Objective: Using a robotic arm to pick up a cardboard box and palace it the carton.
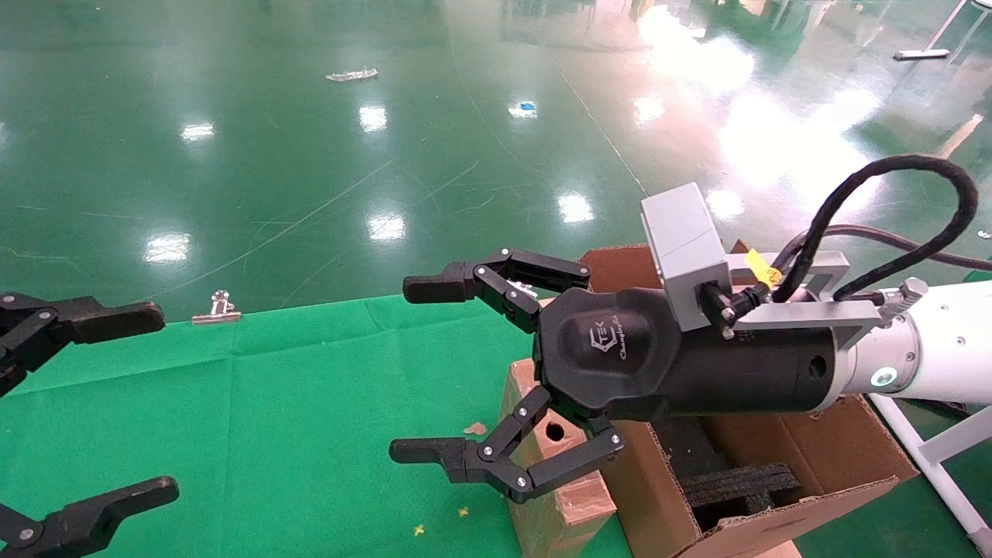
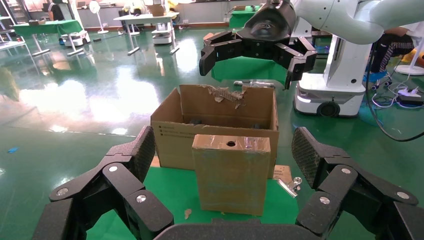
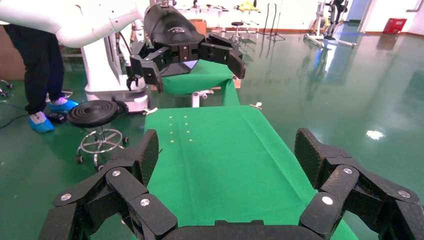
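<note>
The small brown cardboard box [image 1: 552, 465] stands upright on the green cloth, its round hole on top, right against the carton [image 1: 821, 457]. The carton is open, with black foam [image 1: 736, 484] inside. The right robotic arm [image 1: 938, 349] reaches in from the right. Its gripper [image 1: 416, 369] is open and empty, above the small box and partly hiding it. My left gripper [image 1: 153, 403] is open and empty at the far left. In the left wrist view the box [image 2: 231, 175] faces the open left gripper [image 2: 225, 150], with the carton [image 2: 172, 145] behind it.
Green cloth [image 1: 271, 434] covers the table, and shiny green floor lies beyond its far edge. A metal binder clip [image 1: 217, 308] sits on that far edge; another shows in the left wrist view [image 2: 290, 186]. Small scraps dot the cloth near the box.
</note>
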Available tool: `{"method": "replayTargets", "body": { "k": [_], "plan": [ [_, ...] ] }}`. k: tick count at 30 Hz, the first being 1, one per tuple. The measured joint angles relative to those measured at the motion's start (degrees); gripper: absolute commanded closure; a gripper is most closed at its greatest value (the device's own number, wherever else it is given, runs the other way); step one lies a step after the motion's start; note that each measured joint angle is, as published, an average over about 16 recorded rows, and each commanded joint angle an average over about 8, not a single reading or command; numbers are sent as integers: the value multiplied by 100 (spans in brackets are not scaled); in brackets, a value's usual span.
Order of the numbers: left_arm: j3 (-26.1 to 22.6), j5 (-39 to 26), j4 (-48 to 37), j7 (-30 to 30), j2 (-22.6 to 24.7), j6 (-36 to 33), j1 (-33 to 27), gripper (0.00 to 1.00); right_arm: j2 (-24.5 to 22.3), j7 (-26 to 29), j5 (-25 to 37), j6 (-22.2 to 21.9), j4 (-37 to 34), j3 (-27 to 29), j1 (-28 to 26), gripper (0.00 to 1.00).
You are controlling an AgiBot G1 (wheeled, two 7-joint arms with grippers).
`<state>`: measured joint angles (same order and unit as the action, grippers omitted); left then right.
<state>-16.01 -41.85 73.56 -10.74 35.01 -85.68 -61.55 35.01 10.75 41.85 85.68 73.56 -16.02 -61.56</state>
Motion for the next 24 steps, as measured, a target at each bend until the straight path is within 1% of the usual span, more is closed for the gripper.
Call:
{"method": "replayTargets", "body": {
  "k": [10,14,19,24],
  "plan": [
    [-1,1,-1,0,0,0,-1,0,3,8,12,0,5,-10,-1,0],
    [-2,1,-2,1,0,0,-1,0,12,62,135,2,69,-82,-38,0],
    [-3,2,-4,2,0,0,-2,0,103,267,618,82,195,-380,-302,0],
    [-5,2,-5,4,0,-1,-4,0,351,687,1449,229,324,-1029,-851,0]
  ]
}}
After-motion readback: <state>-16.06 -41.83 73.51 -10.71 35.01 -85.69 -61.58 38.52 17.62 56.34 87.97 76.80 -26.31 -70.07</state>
